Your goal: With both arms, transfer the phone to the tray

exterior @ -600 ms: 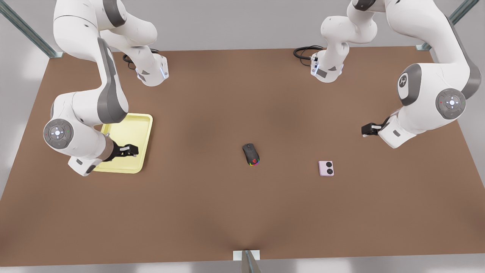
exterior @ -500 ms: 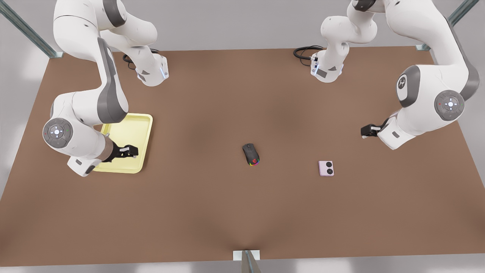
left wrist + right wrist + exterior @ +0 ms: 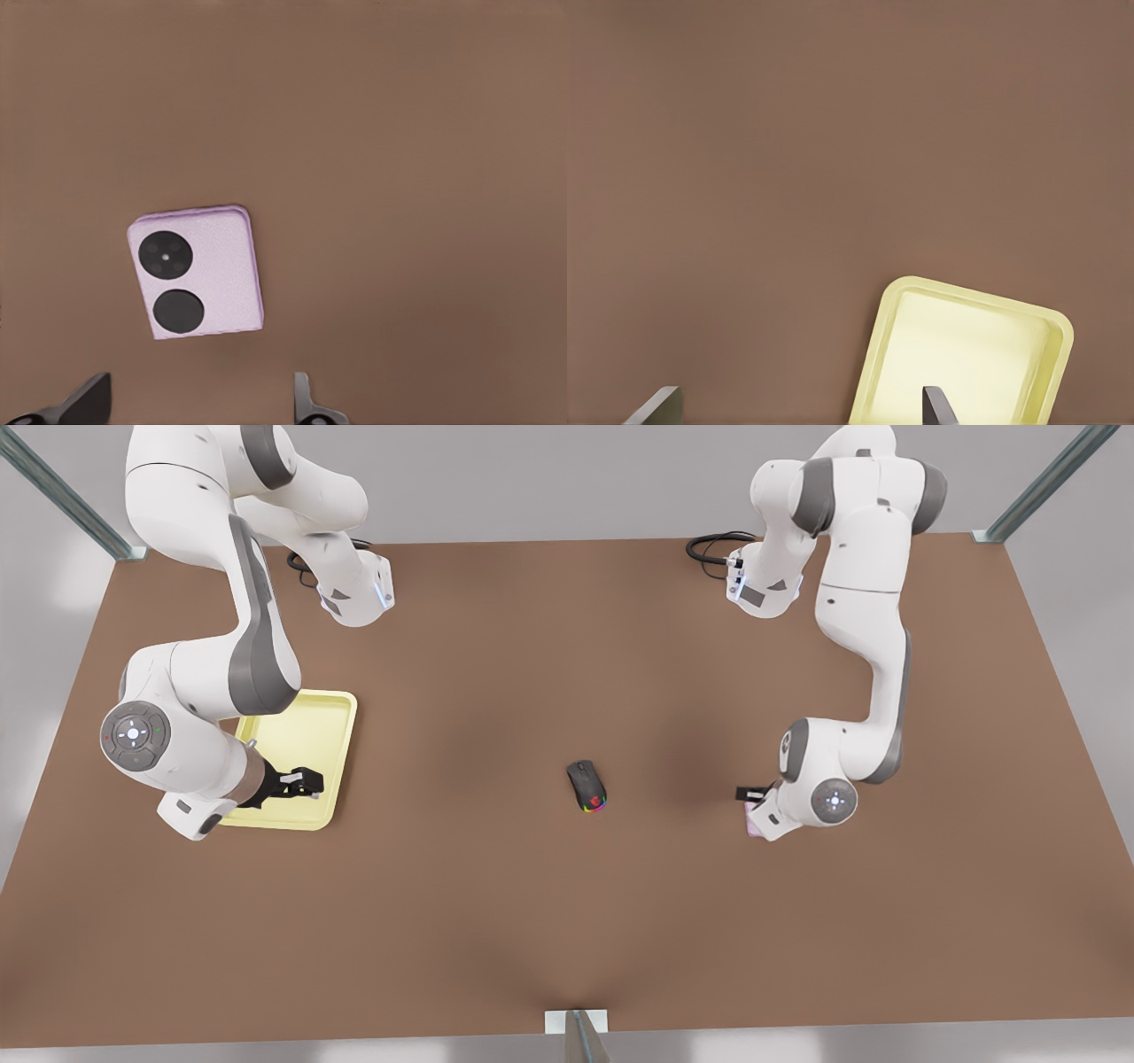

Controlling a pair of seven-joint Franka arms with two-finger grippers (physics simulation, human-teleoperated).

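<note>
The pale pink phone [image 3: 197, 273] lies flat on the brown table, its two black circles facing up. My left gripper [image 3: 197, 409] hovers right over it, open, fingers spread wider than the phone and not touching it. At the front view's right, that gripper [image 3: 751, 793] and its wrist cover most of the phone [image 3: 751, 823], leaving a pink sliver. My right gripper [image 3: 306, 782] hangs open over the near part of the pale yellow tray [image 3: 306, 722] at the front view's left. From the right wrist, the gripper [image 3: 797, 412] is open and holds nothing, with the tray [image 3: 966, 354] beyond it.
A black computer mouse [image 3: 587, 785] with rainbow lights lies mid-table between the phone and the tray. Both arm bases [image 3: 359, 593] [image 3: 762, 589] stand at the far edge with black cables. Bare brown tabletop [image 3: 549, 921] stretches along the near side.
The left arm swung in from the table's right side and came down over the phone, now covering most of it in the front view. The right arm stayed over the tray.
</note>
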